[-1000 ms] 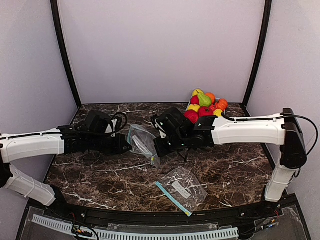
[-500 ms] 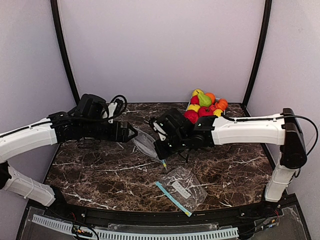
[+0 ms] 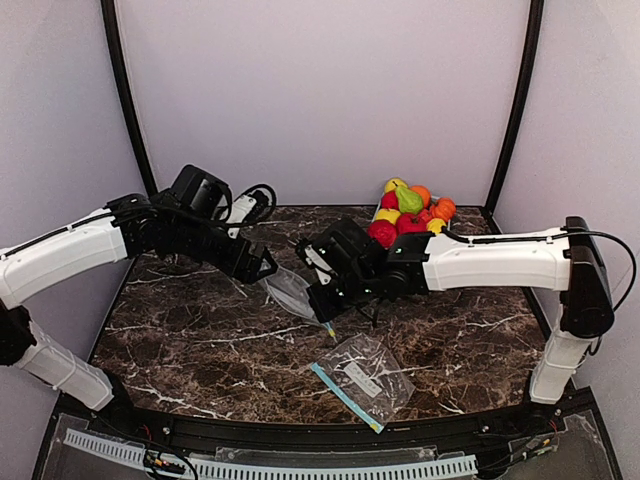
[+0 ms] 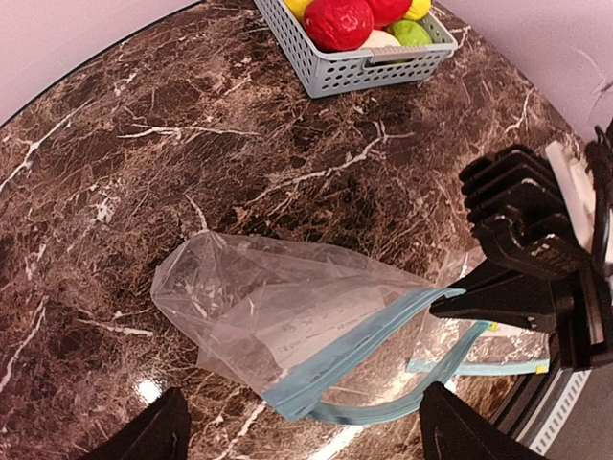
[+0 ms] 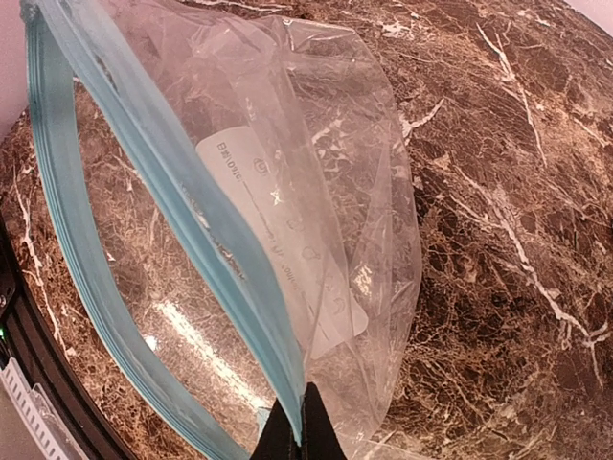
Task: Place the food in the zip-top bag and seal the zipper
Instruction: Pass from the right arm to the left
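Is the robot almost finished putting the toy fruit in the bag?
Not nearly. Done: little, the zip-top bag is open but empty. In hand: the right gripper pinches the bag's blue zipper; the left gripper is open nearby, holding nothing. Left: all the toy fruits sit in the basket and must go in, then the zipper needs sealing.

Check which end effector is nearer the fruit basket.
Right. The right end effector, shut on the zip-top bag, is front-left of the basket; the left end effector, open, is farther left.
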### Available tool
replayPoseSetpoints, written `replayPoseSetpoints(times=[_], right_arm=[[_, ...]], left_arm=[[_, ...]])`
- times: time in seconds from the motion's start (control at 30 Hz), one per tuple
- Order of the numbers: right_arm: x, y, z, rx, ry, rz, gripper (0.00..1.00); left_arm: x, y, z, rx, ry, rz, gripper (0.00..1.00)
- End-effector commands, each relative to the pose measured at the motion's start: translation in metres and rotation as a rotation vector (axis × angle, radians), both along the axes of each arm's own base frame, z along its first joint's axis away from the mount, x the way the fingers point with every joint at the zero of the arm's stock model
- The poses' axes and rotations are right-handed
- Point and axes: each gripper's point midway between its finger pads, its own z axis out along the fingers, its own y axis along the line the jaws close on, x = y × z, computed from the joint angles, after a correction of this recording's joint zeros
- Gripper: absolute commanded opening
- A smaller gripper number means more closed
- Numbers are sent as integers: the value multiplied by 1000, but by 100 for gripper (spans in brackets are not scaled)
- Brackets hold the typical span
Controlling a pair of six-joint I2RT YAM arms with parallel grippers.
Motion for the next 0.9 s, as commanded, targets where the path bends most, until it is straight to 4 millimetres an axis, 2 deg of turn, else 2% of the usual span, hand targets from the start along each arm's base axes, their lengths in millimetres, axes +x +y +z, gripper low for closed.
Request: replayPoseSetpoints(times=[0.0,0.07,0.27,0.73,0.87], right_arm=[[-7,8,16,40,-3,21,0],[-8,8,16,42,0,25,0],[-9,9,16,39,2,31,0],[-9,9,10,20,13,42,0],[-9,10,8,12,9,44,0]], left_arm=[[-3,3,0,66,-12,-81,77],[0,4,-4,83,-15,-80,71],[11,5,-10,124,-40,-69,60],[13,-4,-20,148,-53,-153,40],[13,-6,-22,155,-51,-165,30]])
